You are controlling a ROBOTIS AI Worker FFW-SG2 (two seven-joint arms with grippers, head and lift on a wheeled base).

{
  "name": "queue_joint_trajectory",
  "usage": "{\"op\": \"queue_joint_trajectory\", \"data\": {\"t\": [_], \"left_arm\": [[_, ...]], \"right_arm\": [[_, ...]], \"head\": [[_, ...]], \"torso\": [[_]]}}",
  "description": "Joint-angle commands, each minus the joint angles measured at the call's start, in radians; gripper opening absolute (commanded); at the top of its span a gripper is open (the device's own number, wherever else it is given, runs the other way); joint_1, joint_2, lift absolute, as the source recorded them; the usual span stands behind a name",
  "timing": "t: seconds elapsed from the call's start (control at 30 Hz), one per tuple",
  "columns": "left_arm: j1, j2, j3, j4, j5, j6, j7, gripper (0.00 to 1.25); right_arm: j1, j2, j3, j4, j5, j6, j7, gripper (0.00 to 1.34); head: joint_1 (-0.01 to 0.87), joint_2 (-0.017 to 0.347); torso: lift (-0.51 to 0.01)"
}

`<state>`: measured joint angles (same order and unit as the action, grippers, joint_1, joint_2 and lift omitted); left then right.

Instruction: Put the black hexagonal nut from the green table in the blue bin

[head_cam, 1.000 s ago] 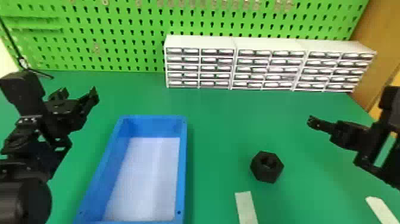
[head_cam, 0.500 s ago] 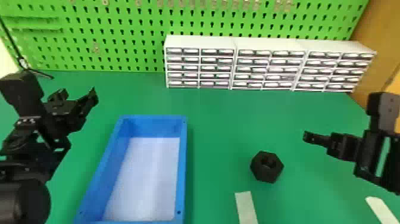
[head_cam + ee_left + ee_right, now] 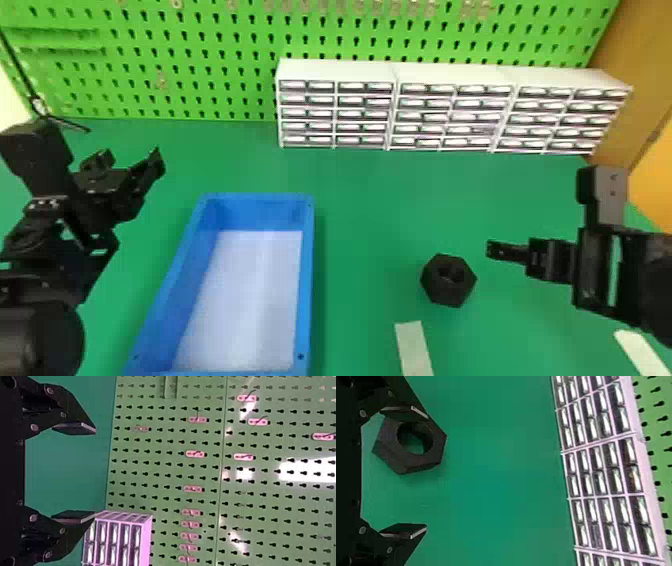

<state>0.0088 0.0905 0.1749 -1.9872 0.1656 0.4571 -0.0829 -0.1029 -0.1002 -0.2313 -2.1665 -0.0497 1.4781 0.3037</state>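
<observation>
I read this as the lining-up step before the grasp. The black hexagonal nut [image 3: 448,296] sits on the green table [image 3: 370,215] to the right of the blue bin [image 3: 309,280] and well apart from it, its hole showing from above. My right gripper [image 3: 427,471] is on the far side of the nut from the bin, its two fingers spread wide and holding nothing. From the right wrist view, the nut lies closer to one finger than to the other, so I judge I need to shift across to centre it, ease down and in toward the bin, then close on its flats. Going down off-centre could land a finger on the nut or shove it aside. My left gripper [image 3: 131,155] is parked left of the bin's far end, fingers well parted and empty.
</observation>
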Motion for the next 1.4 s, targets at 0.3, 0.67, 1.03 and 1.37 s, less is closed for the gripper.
{"op": "queue_joint_trajectory", "data": {"t": [0.3,0.67,1.03,1.37], "left_arm": [[0.0,0.0,-0.002,0.001,-0.001,0.0,0.0,0.75],[-0.001,0.0,-0.002,0.001,-0.001,0.0,0.0,0.75],[-0.001,0.0,-0.005,0.001,-0.001,0.0,0.0,0.75],[-0.004,0.0,-0.005,0.002,-0.001,0.0,0.0,0.75]], "right_arm": [[-0.014,-0.01,0.055,-0.003,0.027,0.08,0.0,1.04],[-0.021,-0.018,0.066,-0.003,0.03,0.094,0.0,1.04],[-0.028,-0.021,0.075,-0.003,0.028,0.094,0.0,1.04],[-0.031,-0.022,0.079,-0.003,0.028,0.094,0.0,1.04]], "head": [[0.692,0.008],[0.692,0.008],[0.692,0.008],[0.692,0.008]], "torso": [[-0.097],[-0.097],[-0.097],[-0.097]]}}
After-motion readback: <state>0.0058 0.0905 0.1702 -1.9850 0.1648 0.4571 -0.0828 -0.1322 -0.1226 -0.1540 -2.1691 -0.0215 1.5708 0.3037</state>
